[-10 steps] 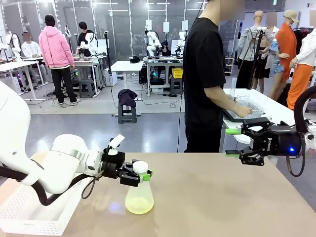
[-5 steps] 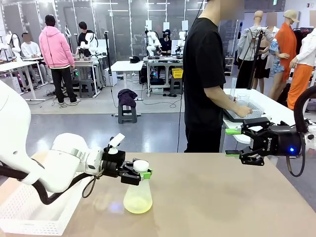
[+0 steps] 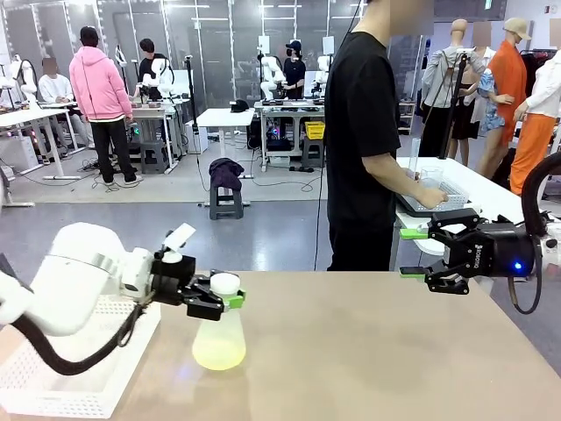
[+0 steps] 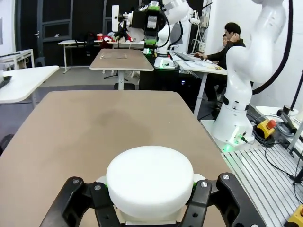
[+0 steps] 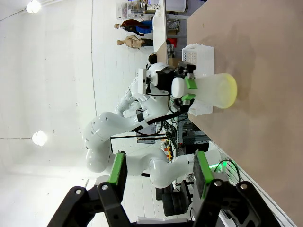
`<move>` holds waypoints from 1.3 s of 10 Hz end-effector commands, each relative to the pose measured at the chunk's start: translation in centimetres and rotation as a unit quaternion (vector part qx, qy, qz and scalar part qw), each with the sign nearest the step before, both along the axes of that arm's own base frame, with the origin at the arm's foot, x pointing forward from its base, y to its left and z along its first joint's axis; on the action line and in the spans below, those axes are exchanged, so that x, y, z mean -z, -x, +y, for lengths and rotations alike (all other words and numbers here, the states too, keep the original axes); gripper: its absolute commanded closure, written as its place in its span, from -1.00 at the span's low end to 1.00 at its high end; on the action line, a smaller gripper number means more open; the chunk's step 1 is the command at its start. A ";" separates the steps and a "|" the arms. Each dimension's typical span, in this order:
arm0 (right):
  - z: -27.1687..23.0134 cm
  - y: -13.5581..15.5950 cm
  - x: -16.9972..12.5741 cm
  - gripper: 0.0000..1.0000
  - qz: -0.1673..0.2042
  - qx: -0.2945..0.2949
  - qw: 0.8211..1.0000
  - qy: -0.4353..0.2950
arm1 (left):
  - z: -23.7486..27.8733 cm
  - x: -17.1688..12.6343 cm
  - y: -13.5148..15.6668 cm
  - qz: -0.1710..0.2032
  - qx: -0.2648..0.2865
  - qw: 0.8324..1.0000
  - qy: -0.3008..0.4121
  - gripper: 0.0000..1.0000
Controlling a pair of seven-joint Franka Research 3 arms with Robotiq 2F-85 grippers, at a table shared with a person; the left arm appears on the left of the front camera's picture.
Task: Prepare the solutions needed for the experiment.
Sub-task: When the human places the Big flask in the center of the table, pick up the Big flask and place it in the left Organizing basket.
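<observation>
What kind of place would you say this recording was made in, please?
Most likely a robotics lab or data-collection hall. The left gripper holds a conical flask of pale yellow liquid over a tan table, and more robot arms on workbenches stand behind.

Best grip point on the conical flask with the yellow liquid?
The narrow neck, just under the white cap, approached from the side. The flask stands upright and its body flares wide toward the base. The left gripper holds it exactly there.
</observation>
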State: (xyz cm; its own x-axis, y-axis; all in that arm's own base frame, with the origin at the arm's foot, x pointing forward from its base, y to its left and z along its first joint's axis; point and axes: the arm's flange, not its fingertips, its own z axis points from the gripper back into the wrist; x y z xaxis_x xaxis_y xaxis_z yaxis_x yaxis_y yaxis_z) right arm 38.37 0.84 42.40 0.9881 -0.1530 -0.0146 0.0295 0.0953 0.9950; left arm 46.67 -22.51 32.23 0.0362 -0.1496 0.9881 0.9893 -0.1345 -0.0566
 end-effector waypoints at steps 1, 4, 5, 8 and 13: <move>0.0 0.1 -0.1 -0.44 -0.002 0.000 1.000 -0.002 | 2.8 -2.1 1.1 -0.019 -0.005 1.000 0.005 1.00; 0.0 0.1 -0.1 -0.44 -0.002 0.000 1.000 -0.002 | 8.7 -5.0 1.2 -0.044 -0.047 0.998 0.000 1.00; 0.0 0.1 -0.1 -0.44 -0.002 0.000 1.000 -0.002 | 11.0 -5.9 0.7 -0.054 -0.069 0.996 0.005 1.00; 0.0 0.1 -0.1 -0.44 -0.002 0.000 1.000 -0.002 | 19.0 -9.0 0.8 -0.074 -0.145 0.986 0.044 1.00; 0.0 0.1 -0.1 -0.44 -0.002 0.000 1.000 -0.002 | 25.7 -7.4 1.7 -0.029 -0.194 0.978 0.075 1.00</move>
